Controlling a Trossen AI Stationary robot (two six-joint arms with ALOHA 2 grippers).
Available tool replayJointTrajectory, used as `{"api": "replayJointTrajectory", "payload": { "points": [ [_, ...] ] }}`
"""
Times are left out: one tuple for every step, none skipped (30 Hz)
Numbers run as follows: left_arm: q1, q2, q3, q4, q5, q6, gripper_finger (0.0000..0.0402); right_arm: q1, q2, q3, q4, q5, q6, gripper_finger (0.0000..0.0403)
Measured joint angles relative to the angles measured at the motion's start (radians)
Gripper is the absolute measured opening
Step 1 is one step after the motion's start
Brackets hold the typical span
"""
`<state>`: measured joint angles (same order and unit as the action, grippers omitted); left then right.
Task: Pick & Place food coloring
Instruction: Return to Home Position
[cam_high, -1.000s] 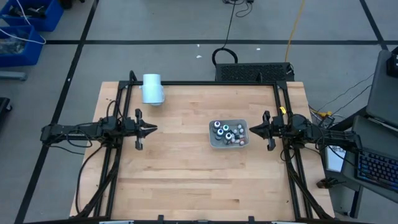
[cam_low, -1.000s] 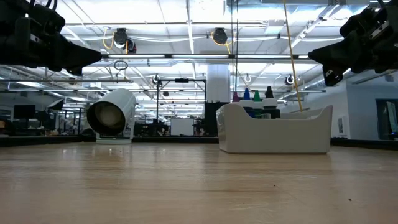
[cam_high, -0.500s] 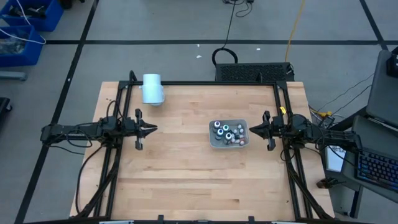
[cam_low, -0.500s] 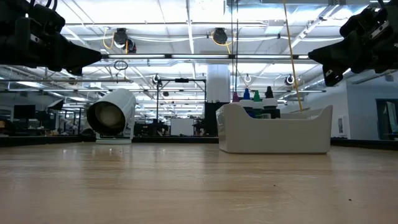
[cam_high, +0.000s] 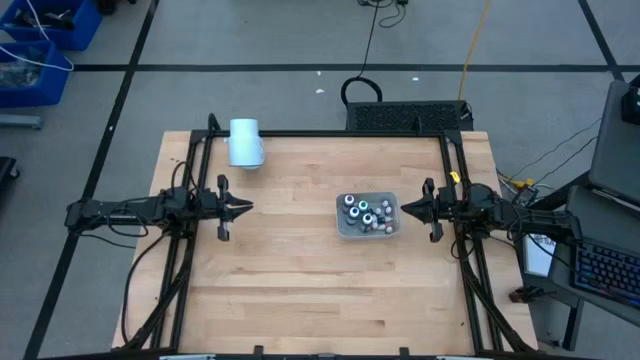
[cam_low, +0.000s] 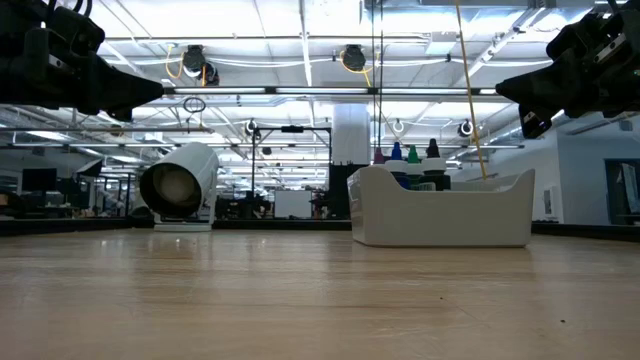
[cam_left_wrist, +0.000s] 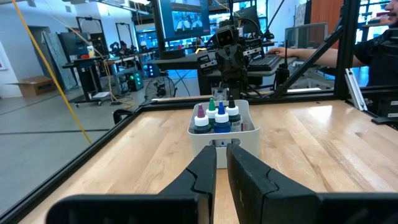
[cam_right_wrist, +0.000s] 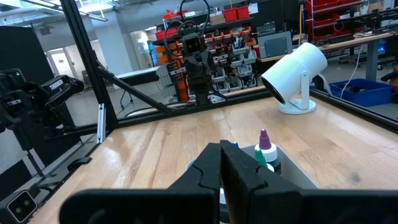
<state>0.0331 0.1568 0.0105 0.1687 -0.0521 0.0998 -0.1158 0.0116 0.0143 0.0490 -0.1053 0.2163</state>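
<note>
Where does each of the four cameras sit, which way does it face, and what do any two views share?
High: overhead, straight down on the table; both arms, left gripper, right gripper.
Low: table height, level towards the tray with bottles; grippers overhead.
Left wrist: past slightly open fingers towards the tray.
Right wrist: past shut fingers towards the cylinder.
Shared: every view shows the tray.

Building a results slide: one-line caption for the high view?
Food coloring bottles sit in the gray bin; both arms parked at opposite table edges.
</note>
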Motion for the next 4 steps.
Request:
{"api": "replayJointTrajectory", "payload": {
  "points": [
    [0.000, 0.000, 0.000, 0.000, 0.000, 0.000, 0.0047, 0.000, 0.000, 0.000, 0.000, 0.000, 0.000, 0.0000],
    [0.000, 0.000, 0.000, 0.000, 0.000, 0.000, 0.0047, 0.000, 0.000, 0.000, 0.000, 0.000, 0.000, 0.0000],
    [0.000, 0.000, 0.000, 0.000, 0.000, 0.000, 0.0047, 0.000, 0.000, 0.000, 0.000, 0.000, 0.000, 0.0000],
    [0.000, 0.000, 0.000, 0.000, 0.000, 0.000, 0.0047, 0.000, 0.000, 0.000, 0.000, 0.000, 0.000, 0.0000]
  ]
}}
